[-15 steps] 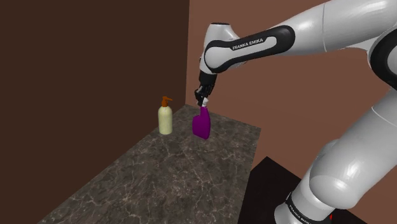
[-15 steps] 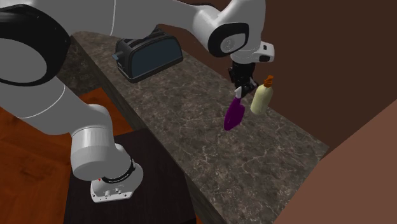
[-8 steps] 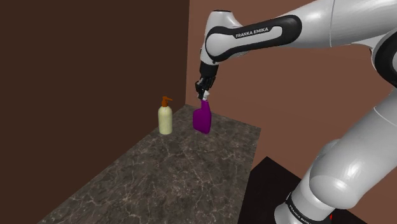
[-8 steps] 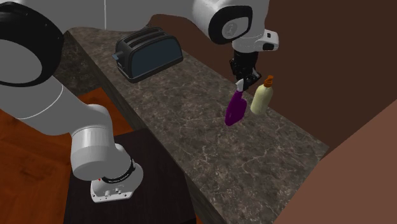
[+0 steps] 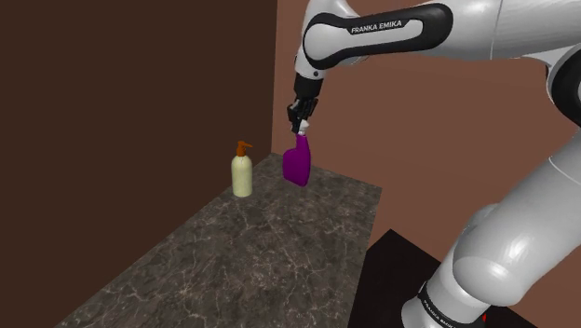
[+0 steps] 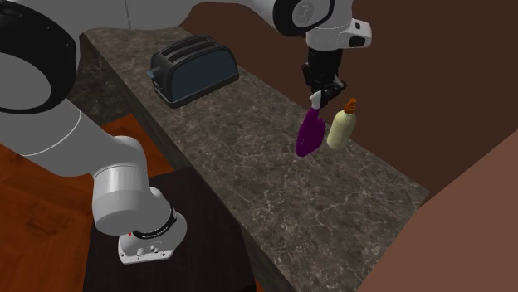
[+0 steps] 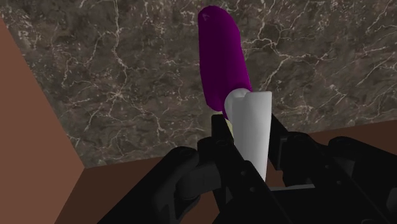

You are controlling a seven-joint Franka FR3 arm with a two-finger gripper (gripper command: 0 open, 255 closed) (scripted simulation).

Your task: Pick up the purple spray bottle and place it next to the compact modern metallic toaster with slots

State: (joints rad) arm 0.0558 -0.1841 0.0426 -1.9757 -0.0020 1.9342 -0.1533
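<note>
The purple spray bottle (image 5: 297, 162) hangs tilted above the dark marble counter (image 5: 233, 261), lifted off its surface. My black gripper (image 5: 298, 127) is shut on the bottle's white spray head (image 7: 251, 133). From the second exterior view the bottle (image 6: 310, 134) dangles under the gripper (image 6: 319, 94), with the purple body (image 7: 222, 57) pointing down at the stone. A dark toaster with slots (image 6: 193, 69) stands at the counter's far end, well apart from the bottle.
A cream pump bottle with an orange top (image 5: 242, 170) stands on the counter close beside the hanging bottle (image 6: 343, 124). Brown walls (image 5: 140, 112) close the counter's far side and corner. My dark stand (image 6: 166, 249) sits below the counter edge.
The gripper has risen with the purple bottle, lifting it clear of the counter. The pump bottle and toaster have stayed put.
</note>
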